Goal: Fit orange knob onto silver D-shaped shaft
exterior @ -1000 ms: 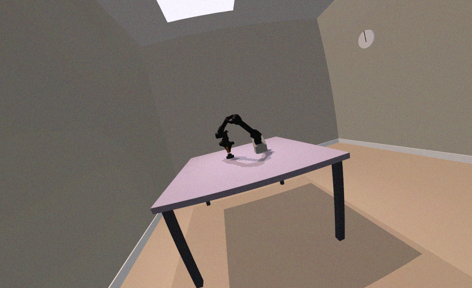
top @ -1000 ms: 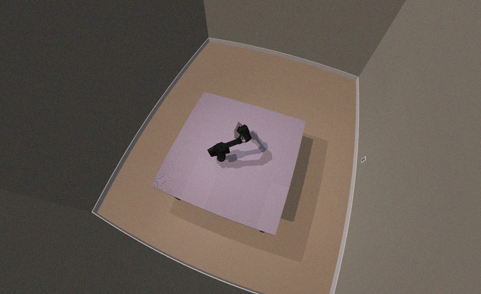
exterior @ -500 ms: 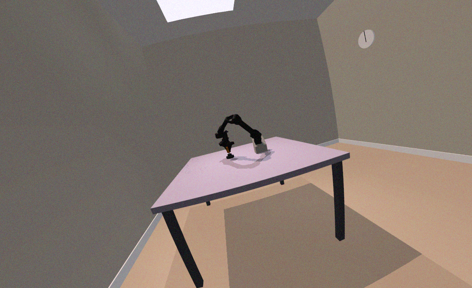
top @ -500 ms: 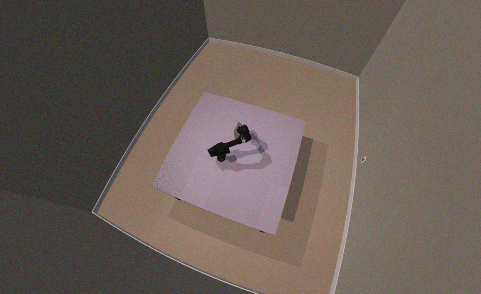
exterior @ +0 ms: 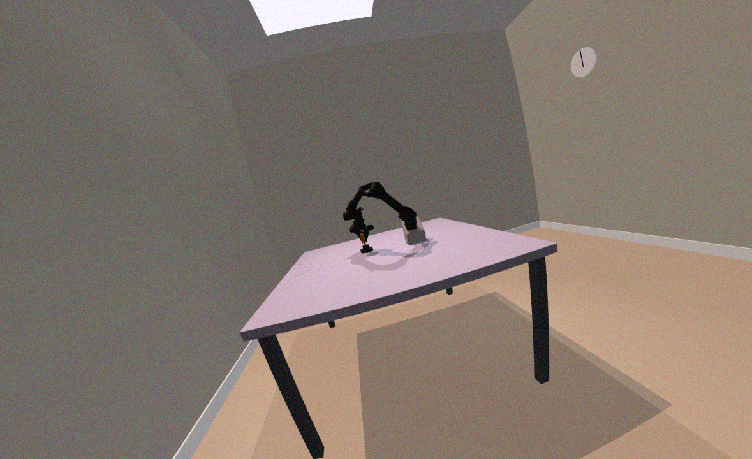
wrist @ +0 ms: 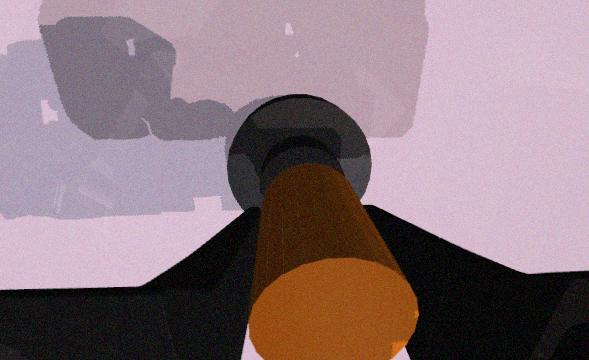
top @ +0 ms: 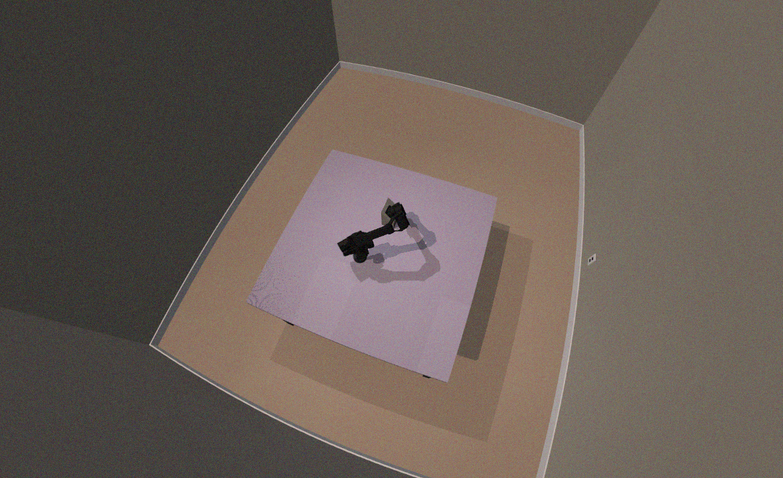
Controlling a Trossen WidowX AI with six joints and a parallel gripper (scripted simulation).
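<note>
As the wrist view shows at the lower centre of the frame, the orange knob (exterior: 361, 238) (wrist: 324, 220) is gripped between the 2 black fingers of the hand (top: 356, 250) (exterior: 363, 238) (wrist: 311, 216), which is closed on its sides. The knob's round top faces the camera; its underside and hole are out of sight, so alignment of the flats cannot be confirmed.

Beyond the knob's far end, at the centre of that frame, lies the dark round pedestal (top: 359, 259) (exterior: 366, 249) (wrist: 299, 112). In the exterior view, left of the frame's centre, the knob is above the pedestal and not seated on it. A small light trace of the shaft (exterior: 365, 245) shows between the 2. Contact between knob and shaft cannot be determined.

The pedestal stands on the pale pink worktop (top: 334, 315) (exterior: 321, 285) (wrist: 499, 175), with overlapping shadows around it. The black arm (top: 382, 230) (exterior: 392, 201) arches right to a grey base (top: 384, 214) (exterior: 416, 236) at the exterior frame's centre right.

Dark legs support the worktop above a tan floor (top: 412, 101) (exterior: 652, 296). Farthest off, 1 round clock (exterior: 583, 62) hangs at the exterior frame's upper right.
</note>
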